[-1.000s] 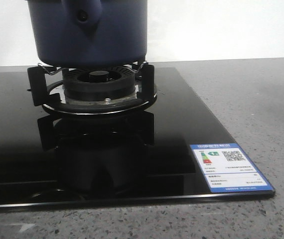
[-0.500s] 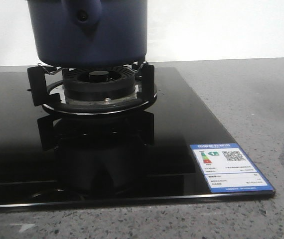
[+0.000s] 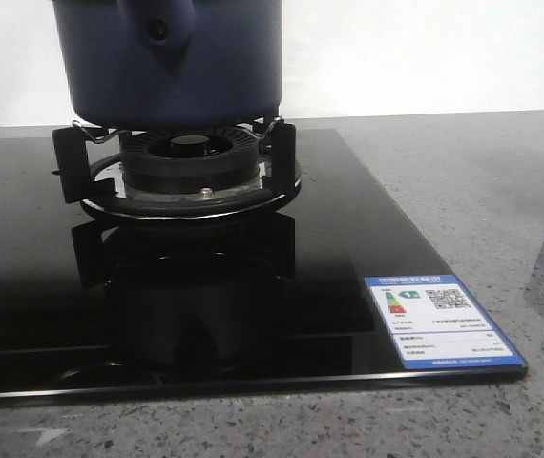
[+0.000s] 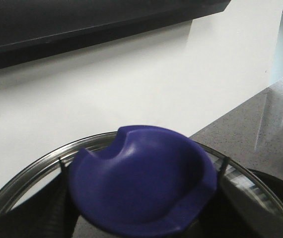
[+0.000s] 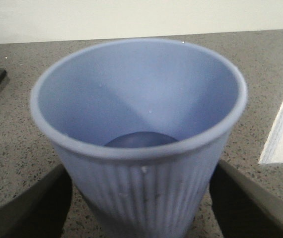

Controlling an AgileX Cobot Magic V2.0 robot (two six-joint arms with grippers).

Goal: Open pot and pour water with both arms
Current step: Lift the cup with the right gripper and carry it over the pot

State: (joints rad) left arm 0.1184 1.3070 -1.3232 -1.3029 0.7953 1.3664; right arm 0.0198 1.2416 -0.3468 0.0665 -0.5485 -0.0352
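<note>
- The pot [image 3: 172, 62], dark navy with matte straight sides, sat on the black pan support [image 3: 181, 162] of the gas burner [image 3: 188, 162], its stubby handle [image 3: 162, 29] with the small hole facing the front camera.
- The burner was set in a glossy black glass hob [image 3: 329, 267], which mirrored the support and bore a blue-edged energy label [image 3: 441, 322] at its near right corner.
- The hob lay in a speckled grey stone desk [image 3: 482, 191] before a white wall.
- From the left wrist camera, a purple-blue knob [image 4: 141, 181] filled the foreground on a glass lid [image 4: 27, 183] with a metal rim; I could not tell whether the left tool was apart or clamped on it.
- From the right wrist camera, the right tool's dark fingers [image 5: 37, 208] stood either side of a pale blue ribbed cup [image 5: 141, 144], clamped on it, upright above the desk.
- A sliver of that cup showed at the right edge of the front view.
</note>
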